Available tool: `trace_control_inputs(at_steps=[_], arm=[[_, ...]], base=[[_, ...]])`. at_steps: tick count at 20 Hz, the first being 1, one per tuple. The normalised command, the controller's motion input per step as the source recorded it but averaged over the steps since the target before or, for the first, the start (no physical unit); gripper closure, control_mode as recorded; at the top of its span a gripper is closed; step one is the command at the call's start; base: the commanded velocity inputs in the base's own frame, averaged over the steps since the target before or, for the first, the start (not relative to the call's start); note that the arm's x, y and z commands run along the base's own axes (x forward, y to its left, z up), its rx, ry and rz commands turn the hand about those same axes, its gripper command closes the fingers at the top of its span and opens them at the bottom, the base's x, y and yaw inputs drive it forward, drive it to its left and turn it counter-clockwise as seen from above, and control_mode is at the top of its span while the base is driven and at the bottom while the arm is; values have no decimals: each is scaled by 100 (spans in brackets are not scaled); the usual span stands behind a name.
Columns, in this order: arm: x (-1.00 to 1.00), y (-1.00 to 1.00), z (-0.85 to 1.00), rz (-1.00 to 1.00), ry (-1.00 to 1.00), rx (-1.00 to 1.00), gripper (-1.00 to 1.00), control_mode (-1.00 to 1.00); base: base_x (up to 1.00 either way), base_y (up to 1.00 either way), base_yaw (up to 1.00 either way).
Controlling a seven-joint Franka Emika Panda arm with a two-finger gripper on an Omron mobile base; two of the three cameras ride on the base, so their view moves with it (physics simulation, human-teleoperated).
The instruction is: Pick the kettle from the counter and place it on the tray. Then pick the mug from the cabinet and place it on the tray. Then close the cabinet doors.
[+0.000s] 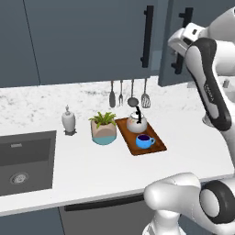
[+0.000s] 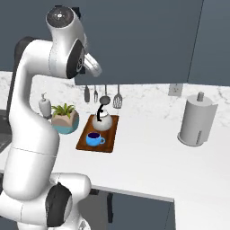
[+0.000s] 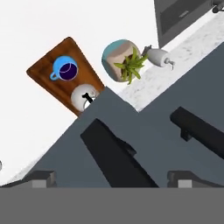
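The white kettle [image 1: 137, 121] stands at the back of the brown tray [image 1: 157, 142], and the blue mug [image 1: 144, 140] sits in front of it on the same tray. From above, the hand view shows the mug [image 3: 64, 70] and the kettle [image 3: 84, 97], which is partly covered by a cabinet door's edge. My gripper [image 3: 113, 178] is open up at the upper cabinet, its fingertips [image 3: 41, 177] spread either side of a black bar handle [image 3: 116, 157]. The right cabinet door [image 1: 176, 27] stands slightly ajar, and the left door [image 1: 92, 36] looks flush.
A plant pot [image 1: 104, 128] and a white dispenser [image 1: 69, 120] stand left of the tray on the counter [image 1: 92, 165]. The dark sink [image 1: 25, 160] is at far left. Utensils [image 1: 128, 94] hang on the back wall. A paper towel roll [image 2: 196, 119] stands at right.
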Motion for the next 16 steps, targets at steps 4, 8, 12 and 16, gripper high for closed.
trace_control_inputs(at_steps=[4, 8, 12, 16], arm=[[73, 0, -50, 0, 0, -26, -100, -100], [66, -2, -46, 0, 2, -26, -100, -100], [55, -3, -48, 0, 2, -29, -100, -100], [60, 0, -53, 0, 9, -29, -100, -100]], base=[[0, 0, 0], [0, 0, 0], [0, 0, 0], [0, 0, 0]])
